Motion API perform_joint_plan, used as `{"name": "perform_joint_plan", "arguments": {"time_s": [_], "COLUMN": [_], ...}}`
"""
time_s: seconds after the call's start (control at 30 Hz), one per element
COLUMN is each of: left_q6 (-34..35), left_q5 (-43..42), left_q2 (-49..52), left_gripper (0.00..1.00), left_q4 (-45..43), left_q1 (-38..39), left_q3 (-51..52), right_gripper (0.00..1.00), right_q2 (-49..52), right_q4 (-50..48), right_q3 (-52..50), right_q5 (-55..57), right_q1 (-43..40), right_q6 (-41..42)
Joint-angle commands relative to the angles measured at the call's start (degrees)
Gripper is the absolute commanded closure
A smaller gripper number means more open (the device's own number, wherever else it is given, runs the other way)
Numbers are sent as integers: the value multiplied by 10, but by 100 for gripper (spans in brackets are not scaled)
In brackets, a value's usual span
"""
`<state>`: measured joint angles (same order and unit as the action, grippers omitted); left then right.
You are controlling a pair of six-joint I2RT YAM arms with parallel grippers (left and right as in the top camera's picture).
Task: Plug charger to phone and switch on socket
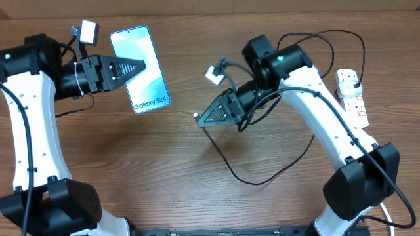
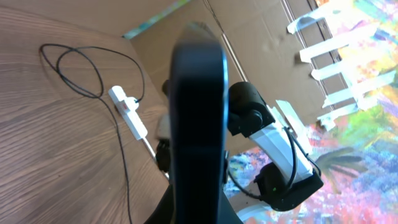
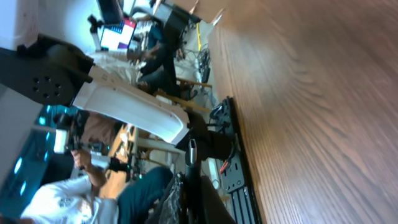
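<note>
Starting overhead: left gripper (image 1: 134, 67) is clamped on the phone (image 1: 144, 85) at its left long edge. The phone is held up at the table's (image 1: 131, 170) far left, screen lit and facing the camera, "Galaxy S24+" readable. Right gripper (image 1: 205, 116) is mid-table with its fingers closed on the charger (image 1: 252, 184) right at the connector tip (image 1: 196, 116). The tip points left toward the phone, a clear gap between them. The cable sags from the tip in a loop on the wood and passes behind the right arm. Another run arcs along the far edge to the white plug (image 1: 352, 80), which sits on the far end of the socket (image 1: 353, 98). The socket lies at the right edge; switch state not readable.

Left wrist: phone (image 2: 199, 112) seen edge-on, a dark slab filling the centre. The fingers are only partly visible at the bottom, either side of it. Socket (image 2: 127, 112) and charger (image 2: 122, 162) loops lie on the table beyond.

Right wrist: right gripper (image 3: 191, 190) fingers are together at the bottom of the frame, with the connector tip (image 3: 192, 151) poking out above them. Phone not in this view.
</note>
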<state>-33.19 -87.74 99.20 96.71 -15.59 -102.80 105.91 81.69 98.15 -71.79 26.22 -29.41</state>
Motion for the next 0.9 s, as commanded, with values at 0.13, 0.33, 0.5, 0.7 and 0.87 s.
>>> {"name": "perform_joint_plan", "arguments": {"time_s": [0.13, 0.33, 0.5, 0.7, 0.87], "left_q6": [17, 39, 174, 453, 535], "left_q5": [-28, -28, -27, 97, 91], "left_q2": [1, 1, 2, 2, 2], "left_gripper": [96, 95, 96, 96, 96], "left_q4": [1, -5, -99, -238, -341], "left_q1": [29, 30, 13, 21, 48], "left_q3": [-8, -8, -8, -8, -8], "right_gripper": [96, 96, 96, 96, 96], "right_q2": [-3, -6, -10, -11, -12], "right_q4": [-46, -112, -127, -137, -115], "right_q3": [2, 2, 2, 7, 34], "right_q5": [4, 48, 53, 51, 51], "right_q1": [52, 56, 56, 53, 48], "right_q6": [24, 124, 145, 157, 159]}}
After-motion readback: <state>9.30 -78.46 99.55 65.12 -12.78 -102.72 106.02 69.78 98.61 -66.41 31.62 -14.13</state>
